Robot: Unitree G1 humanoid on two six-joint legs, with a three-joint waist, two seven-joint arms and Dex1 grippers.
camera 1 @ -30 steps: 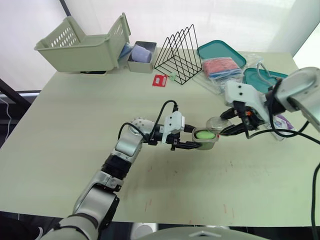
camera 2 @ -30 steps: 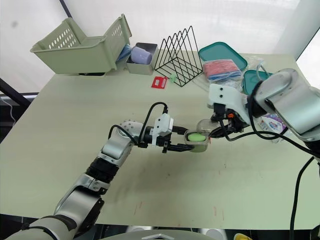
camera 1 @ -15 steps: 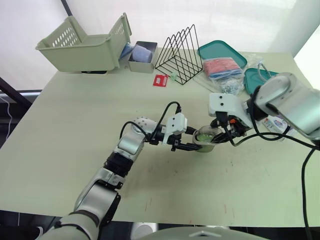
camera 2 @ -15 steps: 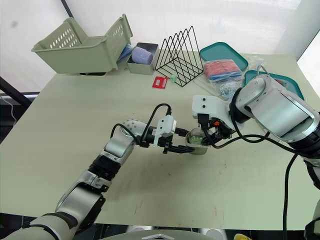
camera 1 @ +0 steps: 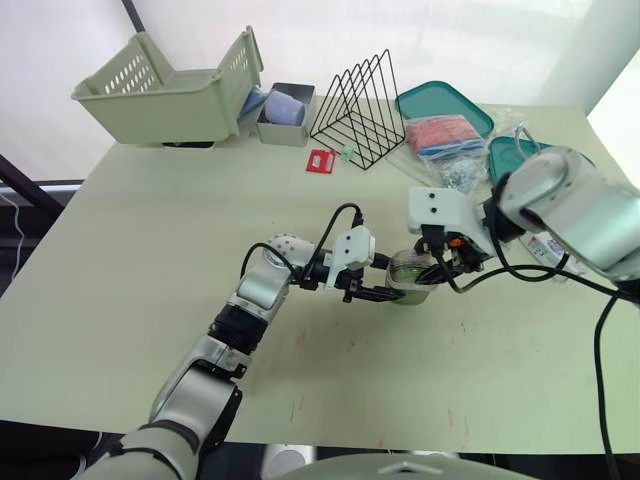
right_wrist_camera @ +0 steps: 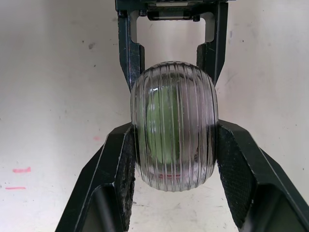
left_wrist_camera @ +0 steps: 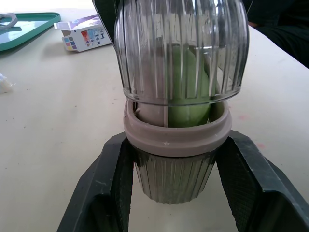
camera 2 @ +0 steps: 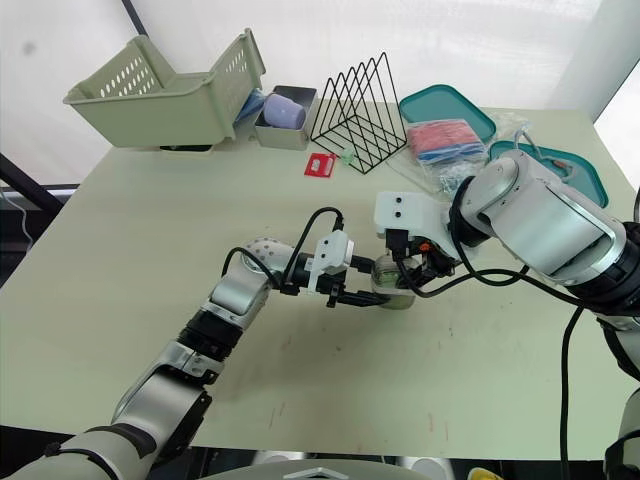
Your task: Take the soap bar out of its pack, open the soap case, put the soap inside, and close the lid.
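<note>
Holding the soap case in both claws, near the middle of the surface.

My left claw (left_wrist_camera: 175,188) is clamped on the pinkish base (left_wrist_camera: 176,131) of the case, one finger on each side. My right claw (right_wrist_camera: 175,159) reaches down from above and is clamped on the clear ribbed lid (right_wrist_camera: 174,116), its fingers pressed to the lid's two sides. The lid sits over the base, and the green soap (left_wrist_camera: 189,82) lies inside, visible through the ribs. On the side facing my left wrist, a narrow gap shows between the lid's edge and the base's rim. A small printed box (left_wrist_camera: 84,36) lies well apart on the pale surface (camera 1: 150,250). A green basket (camera 1: 160,90), a black wire rack (camera 1: 355,105) and a teal tray (camera 1: 445,105) stand along the far edge.
</note>
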